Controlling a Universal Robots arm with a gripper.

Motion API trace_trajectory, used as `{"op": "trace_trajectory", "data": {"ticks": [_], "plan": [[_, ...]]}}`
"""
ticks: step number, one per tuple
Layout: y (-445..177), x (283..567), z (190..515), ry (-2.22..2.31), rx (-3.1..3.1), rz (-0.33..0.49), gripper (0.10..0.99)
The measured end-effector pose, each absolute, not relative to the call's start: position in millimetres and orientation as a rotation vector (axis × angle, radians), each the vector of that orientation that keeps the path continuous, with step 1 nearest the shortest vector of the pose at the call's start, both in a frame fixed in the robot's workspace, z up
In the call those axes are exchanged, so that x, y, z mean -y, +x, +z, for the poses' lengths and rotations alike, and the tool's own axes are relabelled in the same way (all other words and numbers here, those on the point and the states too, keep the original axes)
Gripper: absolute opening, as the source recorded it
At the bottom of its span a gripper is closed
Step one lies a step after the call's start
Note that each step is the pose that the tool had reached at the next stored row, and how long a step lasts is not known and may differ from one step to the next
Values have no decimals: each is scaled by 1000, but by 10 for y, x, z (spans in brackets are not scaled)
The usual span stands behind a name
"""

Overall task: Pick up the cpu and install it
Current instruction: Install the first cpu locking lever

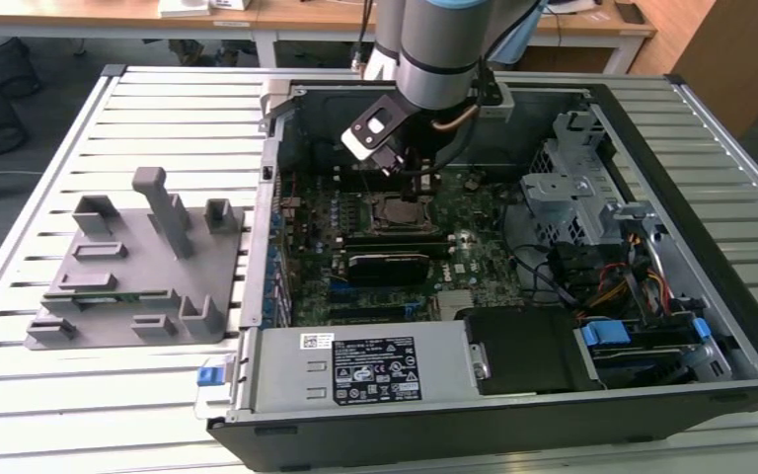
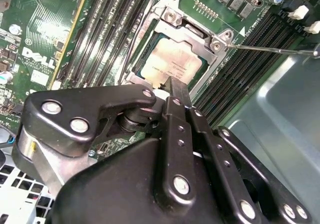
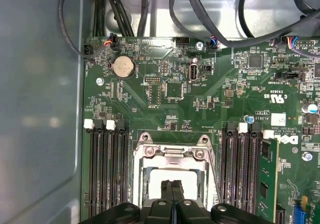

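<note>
Nearest the cameras in both wrist views, the gripper (image 2: 171, 87) (image 3: 172, 186) is being held with its two black fingers pressed flat together, and nothing is being clamped between them. The joined tips are being kept right at one edge of the cpu (image 2: 172, 59) (image 3: 172, 175); whether it is being touched cannot be told. The cpu is being carried flat in the socket frame (image 2: 196, 34) (image 3: 172, 151), its silvery top plate being left bare in the frame's opening. The socket is being flanked on both sides by black memory slots (image 3: 107, 169) (image 2: 235, 69). Beyond them, the green motherboard (image 3: 165, 84) is being shown with a round coin cell (image 3: 123, 67), and black cables (image 3: 215, 14) are being draped past its far edge.

In the exterior view, the arm is being reached down into the open computer case (image 1: 695, 148), with the gripper (image 1: 413, 180) being held over the socket near the middle of the board. A metal box with a white label (image 1: 366, 370) is being housed along the case's near edge. Toward the exterior view's left, a grey moulded fixture (image 1: 142, 267) is being rested on the slatted table (image 1: 169, 109), well apart from the gripper.
</note>
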State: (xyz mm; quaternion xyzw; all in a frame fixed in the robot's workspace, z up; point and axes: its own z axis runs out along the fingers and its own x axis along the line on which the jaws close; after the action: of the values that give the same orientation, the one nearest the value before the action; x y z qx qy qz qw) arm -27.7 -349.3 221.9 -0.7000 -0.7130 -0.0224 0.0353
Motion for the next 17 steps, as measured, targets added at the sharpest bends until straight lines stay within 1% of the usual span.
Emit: {"op": "trace_trajectory", "data": {"ticks": [17], "plan": [[-277,3493,2264,-2151,2191,-68,110]]}}
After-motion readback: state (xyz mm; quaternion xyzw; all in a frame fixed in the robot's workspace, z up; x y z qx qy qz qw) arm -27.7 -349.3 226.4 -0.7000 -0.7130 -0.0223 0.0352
